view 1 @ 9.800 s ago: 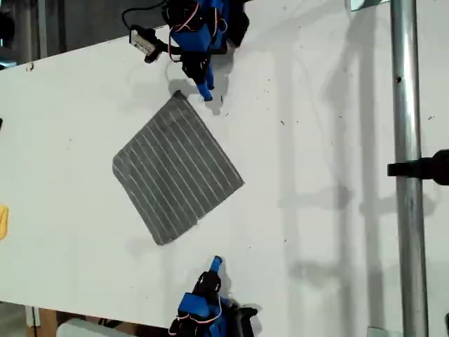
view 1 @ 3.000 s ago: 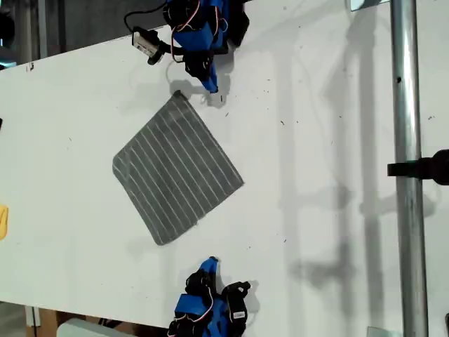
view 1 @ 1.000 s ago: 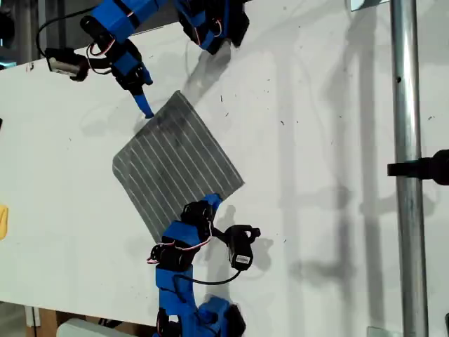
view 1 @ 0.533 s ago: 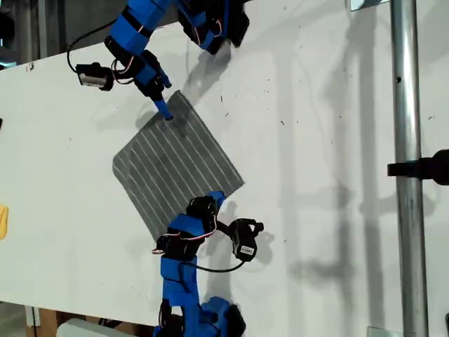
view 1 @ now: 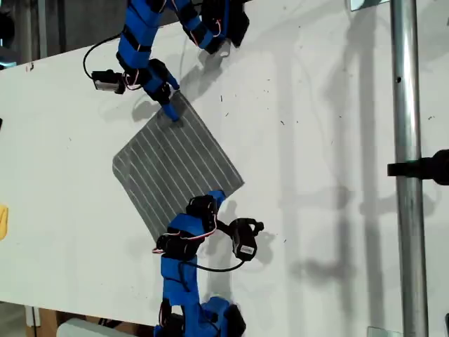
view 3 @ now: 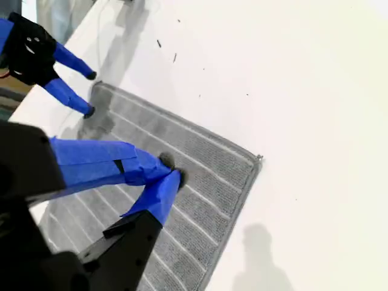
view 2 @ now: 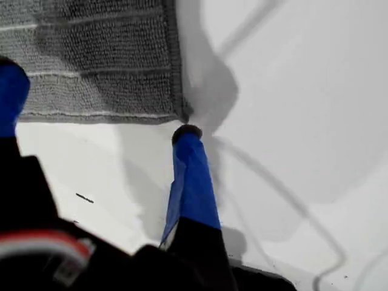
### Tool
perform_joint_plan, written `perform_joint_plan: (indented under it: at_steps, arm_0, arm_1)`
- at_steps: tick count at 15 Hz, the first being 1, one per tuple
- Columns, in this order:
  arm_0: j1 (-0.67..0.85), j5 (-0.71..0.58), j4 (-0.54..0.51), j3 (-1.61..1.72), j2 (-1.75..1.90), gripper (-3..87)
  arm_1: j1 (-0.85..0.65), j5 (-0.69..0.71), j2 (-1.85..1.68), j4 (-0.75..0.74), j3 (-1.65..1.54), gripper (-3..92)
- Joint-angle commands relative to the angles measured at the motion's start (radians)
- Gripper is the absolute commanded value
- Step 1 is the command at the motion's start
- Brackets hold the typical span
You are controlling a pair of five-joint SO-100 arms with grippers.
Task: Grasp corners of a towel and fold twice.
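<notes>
The towel (view 1: 175, 168) lies flat on the white desk (view 1: 316, 140), turned like a diamond in the exterior view, a little towards the exterior view's left of the middle, its white stripes running from upper left to lower right there. My first gripper (view 1: 170, 112) reaches in from the top of the exterior view and sits at the towel's upper corner (view 1: 179, 93). In the first wrist view the fingers are spread wide apart and hold nothing: one fingertip (view 2: 188, 132) rests on bare desk just off the hemmed corner (view 2: 185, 118), and the other hangs over the grey weave (view 2: 91, 60) – so the corner sits between them, ungrasped. My second gripper (view 1: 214, 199) comes from the bottom of the exterior view and hovers over the towel's lower right edge, near the corner (view 1: 242, 184) that points to the exterior view's right. In the second wrist view its fingers (view 3: 151, 167) are drawn together, tips meeting above the cloth (view 3: 200, 182) – no fabric is caught between them, and the towel looks flat there. That same view shows the near corner (view 3: 259, 159) lying free on the desk and, across the towel, my first gripper (view 3: 90, 94) with its fingers apart. A metal pole (view 1: 407, 105) runs down the exterior view's right, well apart from the towel.
</notes>
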State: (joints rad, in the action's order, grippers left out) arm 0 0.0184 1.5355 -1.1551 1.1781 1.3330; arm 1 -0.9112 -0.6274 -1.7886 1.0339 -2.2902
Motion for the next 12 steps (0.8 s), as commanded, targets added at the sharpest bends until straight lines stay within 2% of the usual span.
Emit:
perform_joint_plan:
  at_steps: [1, 6, 8, 12]
  arm_0:
    - [0.031, 0.006, -0.018, -0.058, 0.012, -2.3]
    - [0.034, 0.02, -0.029, -0.055, 0.006, -2.2]
    - [0.037, 0.023, -0.032, -0.054, 0.005, -2.1]
    - [0.04, 0.018, -0.031, -0.054, -0.006, -1.5]
  arm_1:
    - [0.0, 0.008, 0.044, -0.035, 0.054, 42.8]
    - [0.063, 0.003, 0.137, -0.041, 0.146, 16.0]
    - [0.08, -0.006, 0.14, -0.041, 0.156, 1.8]
    - [0.124, -0.011, 0.143, -0.049, 0.169, -0.2]
